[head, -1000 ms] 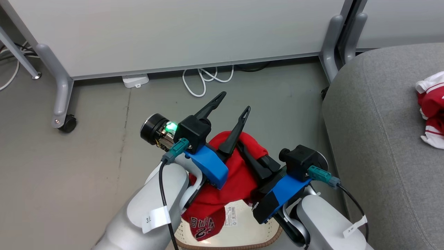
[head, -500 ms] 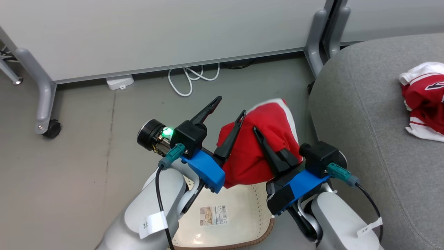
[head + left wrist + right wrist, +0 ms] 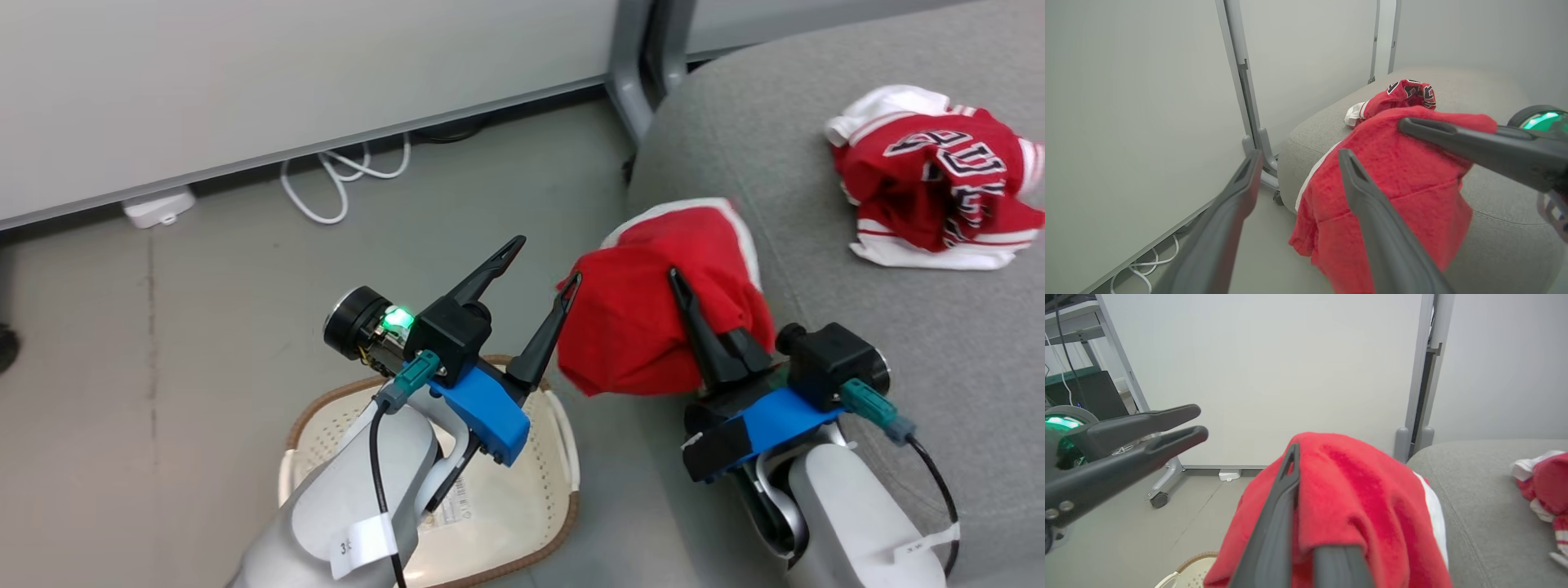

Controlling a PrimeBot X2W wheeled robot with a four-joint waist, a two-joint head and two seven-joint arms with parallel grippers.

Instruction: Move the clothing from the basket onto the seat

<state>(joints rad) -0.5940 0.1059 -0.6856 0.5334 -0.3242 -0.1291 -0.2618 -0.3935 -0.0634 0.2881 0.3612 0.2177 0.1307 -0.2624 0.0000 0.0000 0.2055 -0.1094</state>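
1. 2 red garments: the jersey (image 3: 931, 184), with black-and-white lettering, lies crumpled on the seat (image 3: 939, 343). The plain piece (image 3: 637, 335), white-trimmed, hangs in the air at the seat's near edge, well apart from the jersey.
2. 1 basket (image 3: 565, 457) stands on the floor (image 3: 204, 327) just beside the seat, under the left arm. 1 label (image 3: 460, 496) sits on its bottom.
3. 2 grippers: the right gripper (image 3: 678, 282) is pinched tight on the plain piece, which drapes over its fingers. The left gripper (image 3: 547, 260) stands spread wide above the basket with nothing in it, its nearer fingertip just beside the cloth.
4. The floor is grey. A pale panel wall (image 3: 286, 73) stands on grey posts (image 3: 633, 82). 1 looped white cable (image 3: 326, 184) and 1 small white box (image 3: 159, 208) lie at its foot.
5. The head view looks down into the basket. The left wrist view has the plain piece hanging below the right gripper's finger, in front of the seat's corner, with the jersey behind it. The right wrist view adds 1 castor (image 3: 1159, 499) under a post, and the basket's rim at the bottom edge.
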